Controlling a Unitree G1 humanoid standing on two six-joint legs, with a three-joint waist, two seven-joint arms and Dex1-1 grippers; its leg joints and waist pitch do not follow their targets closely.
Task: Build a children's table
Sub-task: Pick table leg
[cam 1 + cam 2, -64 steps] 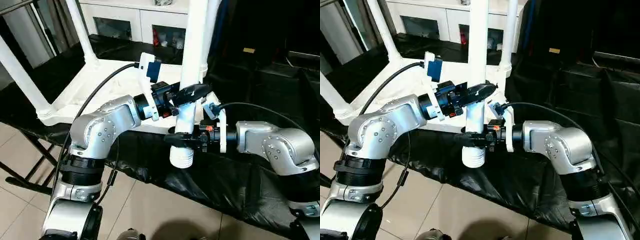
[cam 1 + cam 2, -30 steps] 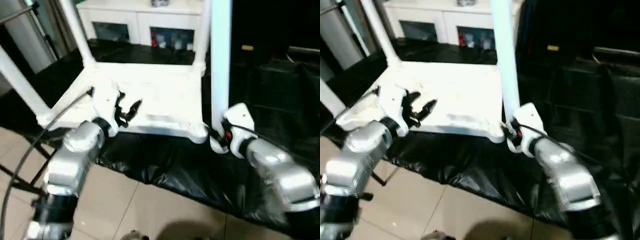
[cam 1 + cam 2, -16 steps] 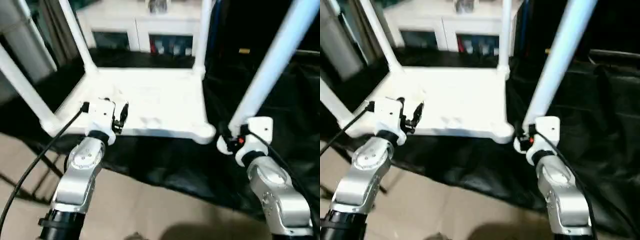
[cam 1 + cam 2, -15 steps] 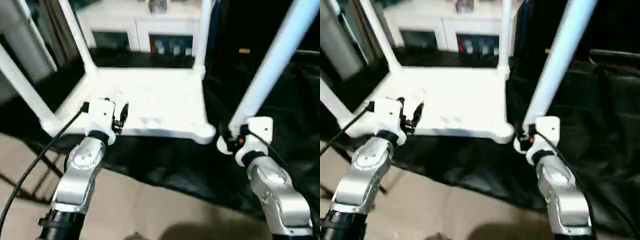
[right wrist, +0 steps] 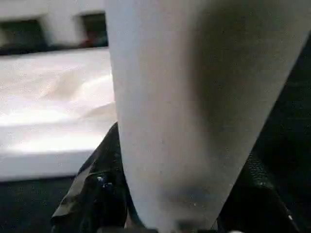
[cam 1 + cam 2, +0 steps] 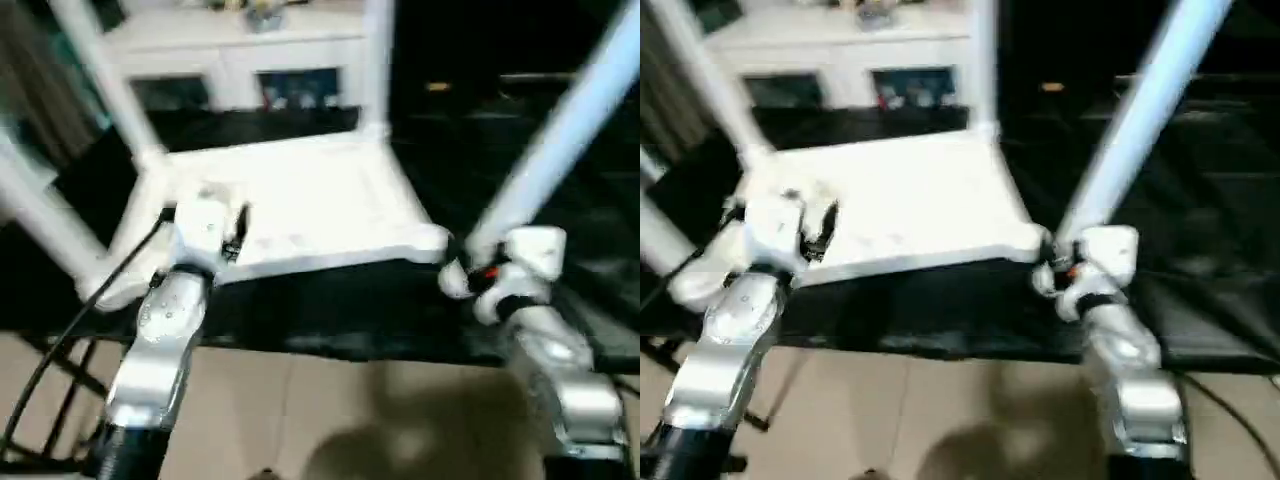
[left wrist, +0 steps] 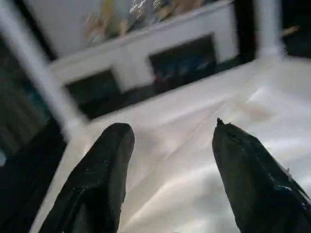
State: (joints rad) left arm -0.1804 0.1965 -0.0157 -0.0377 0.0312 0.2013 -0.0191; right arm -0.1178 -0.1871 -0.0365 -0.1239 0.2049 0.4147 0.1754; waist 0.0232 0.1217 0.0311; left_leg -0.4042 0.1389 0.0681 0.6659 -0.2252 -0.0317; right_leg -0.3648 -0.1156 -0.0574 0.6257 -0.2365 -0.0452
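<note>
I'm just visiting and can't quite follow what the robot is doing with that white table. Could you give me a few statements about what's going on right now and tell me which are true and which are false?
1. The right gripper holds a white leg. True.
2. The held leg stands straight upright. False: it leans, its top tilting away to the robot's right.
3. The left gripper is clamped on the tabletop. False: its fingers stand apart with nothing between them, over the tabletop.
4. The tabletop lies upside down with legs already rising from three of its corners. True.
5. A white cabinet with glass doors stands behind the table. True.
6. The held leg is already seated in the near corner socket. False: it hangs beside that corner, not in it.
</note>
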